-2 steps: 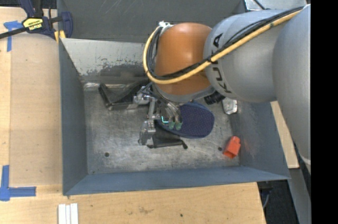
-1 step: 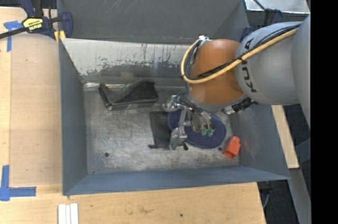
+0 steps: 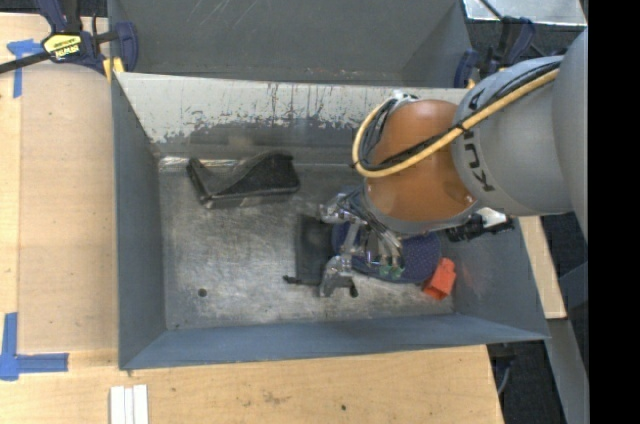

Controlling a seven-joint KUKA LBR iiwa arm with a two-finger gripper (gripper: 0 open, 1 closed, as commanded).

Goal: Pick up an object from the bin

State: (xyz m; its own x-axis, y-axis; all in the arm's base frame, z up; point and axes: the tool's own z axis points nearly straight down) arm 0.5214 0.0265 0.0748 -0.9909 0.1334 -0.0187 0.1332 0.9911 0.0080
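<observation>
Poising gripper (image 3: pixel 340 280) over small black block (image 3: pixel 314 248) at lower centre, claw state impossible to tell; next probably closing squarely, then lifting.

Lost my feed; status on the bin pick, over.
Gripper low in the bin's right half, beside a dark flat item. Hold not confirmed. Blue piece and orange piece close by on the view's right; black wedge apart, back left.

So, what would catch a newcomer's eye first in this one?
The gripper hangs low in the right half of the bin, over a small black thing. Just right of it lie a blue thing and a small orange piece; a flat black object lies alone at the back left.
</observation>
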